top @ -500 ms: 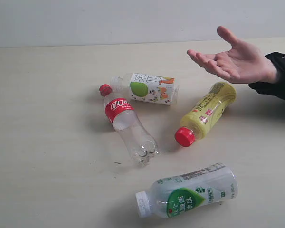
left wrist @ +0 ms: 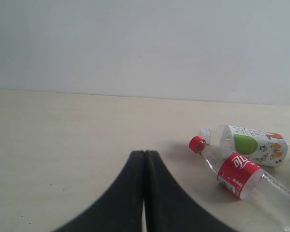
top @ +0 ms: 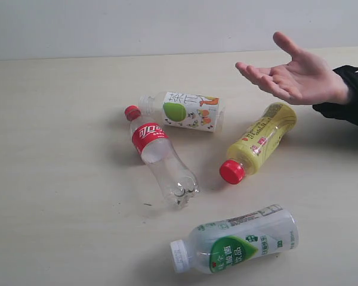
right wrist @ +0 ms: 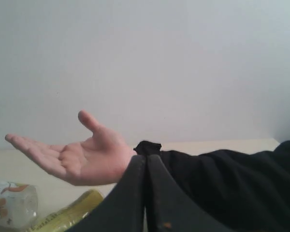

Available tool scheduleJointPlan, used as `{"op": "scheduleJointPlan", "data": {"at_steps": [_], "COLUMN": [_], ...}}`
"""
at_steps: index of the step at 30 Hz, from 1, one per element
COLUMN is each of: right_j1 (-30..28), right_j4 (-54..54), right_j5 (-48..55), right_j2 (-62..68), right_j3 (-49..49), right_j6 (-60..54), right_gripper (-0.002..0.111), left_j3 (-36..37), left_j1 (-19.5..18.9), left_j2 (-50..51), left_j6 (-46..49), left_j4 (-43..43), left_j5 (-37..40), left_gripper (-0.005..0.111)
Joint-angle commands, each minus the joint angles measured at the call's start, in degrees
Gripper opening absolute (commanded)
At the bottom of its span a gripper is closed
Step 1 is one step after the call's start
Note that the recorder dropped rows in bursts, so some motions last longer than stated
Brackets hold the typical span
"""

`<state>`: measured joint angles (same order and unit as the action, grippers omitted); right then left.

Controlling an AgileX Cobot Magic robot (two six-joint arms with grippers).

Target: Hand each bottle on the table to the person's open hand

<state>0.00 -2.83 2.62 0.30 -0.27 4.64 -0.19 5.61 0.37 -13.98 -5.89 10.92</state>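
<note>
Four bottles (top: 161, 156) lie on the table (top: 59, 179), the hand (top: 298, 78) open palm-up above them. The left gripper (left wrist: 144, 162) and right gripper (right wrist: 146, 166) are clenched, empty

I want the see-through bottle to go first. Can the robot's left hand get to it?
Probably yes: nothing stands between the left hand and the clear bottle on the table, but the hand is shut and must open first.

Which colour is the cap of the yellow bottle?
Red. The yellow bottle has a red cap, clearest in the exterior view.
</note>
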Motion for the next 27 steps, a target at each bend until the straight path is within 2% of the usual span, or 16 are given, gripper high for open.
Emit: {"op": "scheduleJointPlan", "data": {"at_steps": [1,4,10,16,22,24,27], "right_j1": [-0.34,-0.34,-0.34,-0.34,-0.34,-0.34,-0.34], "right_j4": [2.83,6.05,6.99,16.98,17.41,16.90,6.77], "right_j5": [-11.76,-16.06,-21.37,-20.27,-16.25,-21.32,-18.60], "right_j2": [-0.30,-0.30,-0.30,-0.30,-0.30,-0.30,0.27], "right_j3": [0.27,0.27,0.27,0.27,0.27,0.27,-5.27], "right_j6": [6.43,13.20,13.64,14.07,14.63,18.35,20.82], "right_gripper": [0.000,0.000,0.000,0.000,0.000,0.000,0.000], "left_j3": [0.19,0.19,0.19,0.19,0.19,0.19,0.19], "left_j1": [0.34,0.34,0.34,0.34,0.34,0.34,0.34], "left_j2": [-0.37,-0.37,-0.37,-0.37,-0.37,-0.37,-0.37], "left_j6": [0.07,0.07,0.07,0.07,0.07,0.07,0.07], "left_j4": [0.28,0.28,0.28,0.28,0.28,0.28,0.28], "left_j5": [-0.31,-0.31,-0.31,-0.31,-0.31,-0.31,-0.31], "left_gripper": [0.000,0.000,0.000,0.000,0.000,0.000,0.000]}}
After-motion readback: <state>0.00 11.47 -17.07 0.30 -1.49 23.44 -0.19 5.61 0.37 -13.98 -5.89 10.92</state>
